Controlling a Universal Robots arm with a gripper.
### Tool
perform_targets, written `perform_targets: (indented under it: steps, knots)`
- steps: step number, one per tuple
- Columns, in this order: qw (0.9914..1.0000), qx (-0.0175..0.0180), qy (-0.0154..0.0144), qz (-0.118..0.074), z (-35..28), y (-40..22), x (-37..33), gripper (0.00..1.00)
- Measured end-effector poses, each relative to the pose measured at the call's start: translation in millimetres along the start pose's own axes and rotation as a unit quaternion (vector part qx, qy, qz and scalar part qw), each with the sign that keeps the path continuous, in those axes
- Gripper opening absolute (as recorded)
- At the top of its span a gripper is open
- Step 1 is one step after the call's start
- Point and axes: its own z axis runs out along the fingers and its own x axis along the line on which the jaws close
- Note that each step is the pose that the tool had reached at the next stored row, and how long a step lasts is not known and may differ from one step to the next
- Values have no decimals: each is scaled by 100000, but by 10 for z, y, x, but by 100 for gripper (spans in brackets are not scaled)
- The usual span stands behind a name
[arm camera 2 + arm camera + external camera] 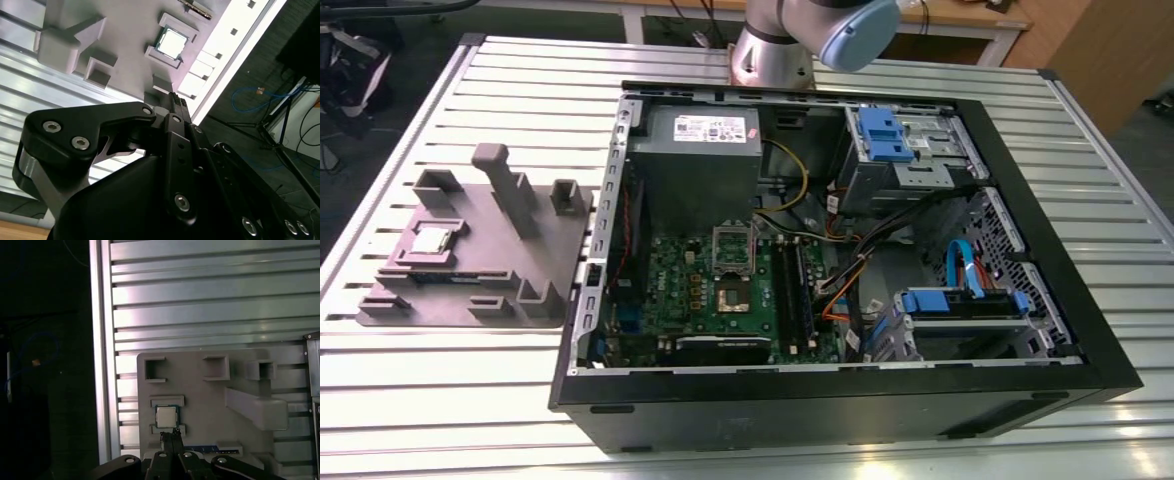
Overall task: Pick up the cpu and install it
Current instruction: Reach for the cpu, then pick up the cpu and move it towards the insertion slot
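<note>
**gripper hanging over the tray, cpu lying in its nest**

the black gripper (170,434) is sitting closest to the lens in both wrist views, its linkage and bolt heads crowding the foreground. the two thin fingertips are pressing together, with nothing pinched between them; the second wrist view is showing the same narrow closed tip (176,97).

the gripper is hovering above the grey tray (200,400). the tips are lining up just beside the cpu's nest, and i cannot tell how high above it they are.

the cpu (165,416) is lying flat on the tray, silver top facing up, in a shallow square seat between two small raised ledges. it is showing the same way in the second wrist view (171,42) and in the exterior view (432,240), near the tray's outer edge. nothing is touching it.

upright blocks (507,185) are standing on the tray, apart from the cpu.

the tray is resting on the slatted metal table (454,400). just beside the tray, on the exterior view's right of it, the black computer case (854,410) is lying with its open side up. the green motherboard (781,310) is showing inside, with the socket (735,297) well apart from the tray.

the arm (781,45) is rising behind the case, on the side away from the tray's near edge.
</note>
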Motion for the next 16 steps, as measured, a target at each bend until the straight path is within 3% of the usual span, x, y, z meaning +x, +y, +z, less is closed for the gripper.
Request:
perform_targets:
  steps: [6, 16]
  knots:
    - [100000, 3, 65, -2, 7, -5, 54, 10]
    - [100000, -23, 93, 0, 7, -5, 57, 10]
